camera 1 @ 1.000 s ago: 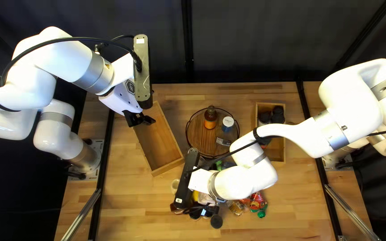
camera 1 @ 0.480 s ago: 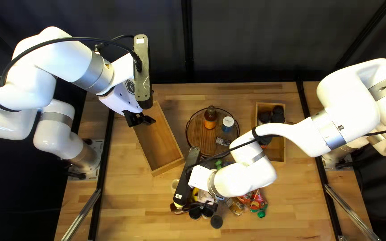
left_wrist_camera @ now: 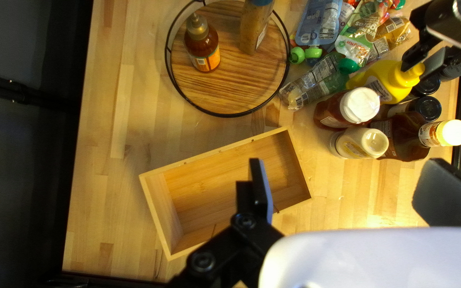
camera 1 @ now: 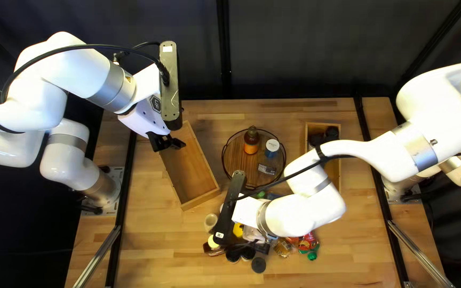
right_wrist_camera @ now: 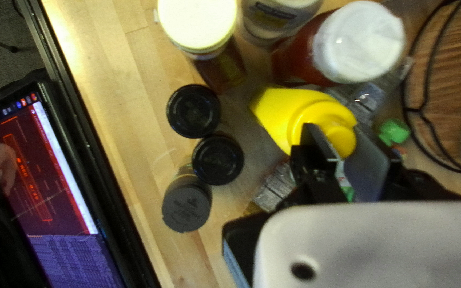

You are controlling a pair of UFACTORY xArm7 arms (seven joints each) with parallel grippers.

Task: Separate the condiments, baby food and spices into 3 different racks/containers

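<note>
- Hanging over the far part of the left wooden box (camera 1: 201, 201), the left pincer (camera 1: 173, 144) has its fingers spread wide.
- The right pincer (camera 1: 251, 245) is down in the crowded group near the middle of the bench (camera 1: 156, 240), its fingers narrow and holding the nozzle of the yellow bottle (right_wrist_camera: 278, 109) between them.
- That yellow bottle leans among the other goods, between the red bottle with a white cap (left_wrist_camera: 359, 105) and the dark-lidded jars (right_wrist_camera: 193, 111).
- The cream bottle (left_wrist_camera: 373, 143) is just beside the red one; next to it is the brown bottle with a pale yellow cap (left_wrist_camera: 452, 133).
- On the yellow bottle's other side lie clear packets (left_wrist_camera: 316, 80) and food pouches (left_wrist_camera: 318, 24), some with green caps. A red pouch (camera 1: 309, 241) is on the side of the group toward the right arm's base.
- The round wooden tray (camera 1: 236, 160) with a black wire rim is between the two boxes, bearing an amber bottle with an orange label (camera 1: 251, 141) and a white-lidded jar (camera 1: 272, 147).
- The right wooden box (camera 1: 309, 128) holds dark-topped containers (camera 1: 332, 132), partly hidden behind the right arm (camera 1: 353, 149).
- A lit screen (right_wrist_camera: 44, 176) is near the bench's edge, beside the jars.
</note>
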